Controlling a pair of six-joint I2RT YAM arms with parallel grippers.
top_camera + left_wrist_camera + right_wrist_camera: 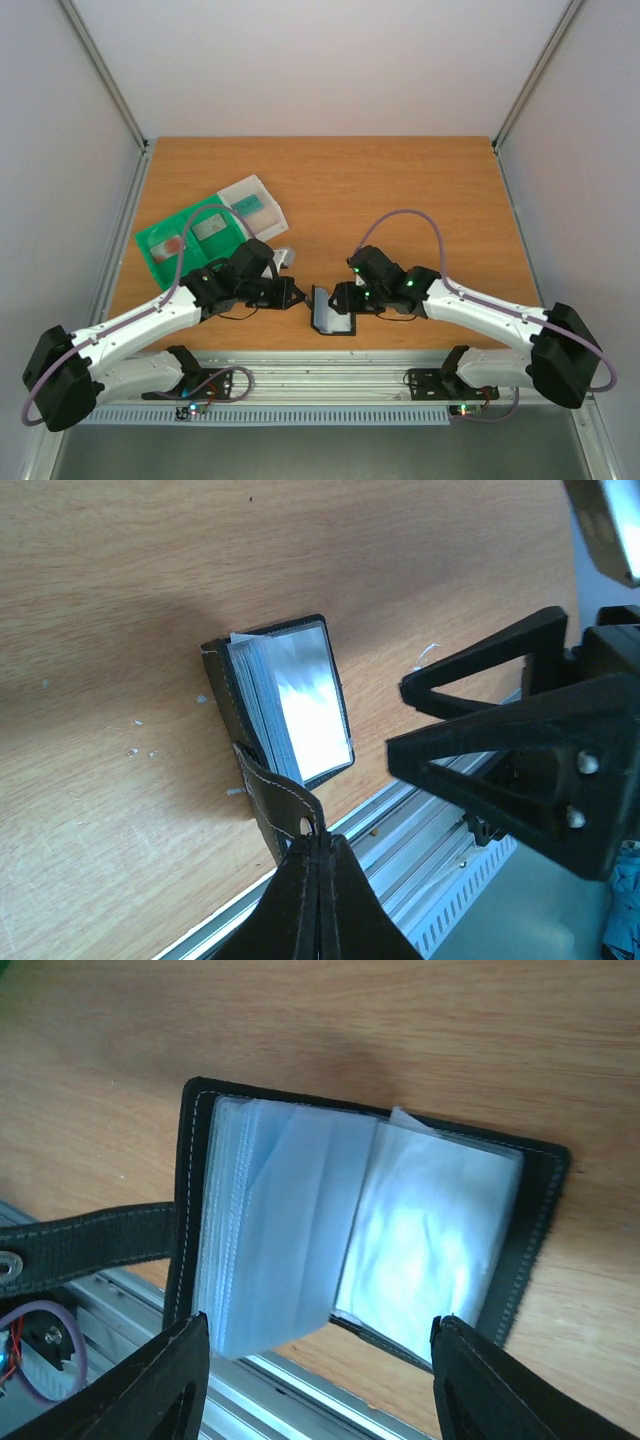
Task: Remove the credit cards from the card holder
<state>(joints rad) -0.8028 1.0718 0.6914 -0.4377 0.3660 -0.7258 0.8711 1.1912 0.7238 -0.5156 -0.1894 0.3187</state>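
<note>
Card holder (333,312) lies open, centre of table (400,190) at near edge. Left gripper (318,842) clamped on its tab (268,788). Right gripper (318,1335) fingers spread apart, straddling the sleeves (290,1220).

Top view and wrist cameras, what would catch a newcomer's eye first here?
The black card holder lies open at the near edge of the table, its clear sleeves fanned out. The left pincer is shut on its strap, while the right pincer hangs open over the sleeves. Farther back on the left sits a green-and-white tray.
</note>
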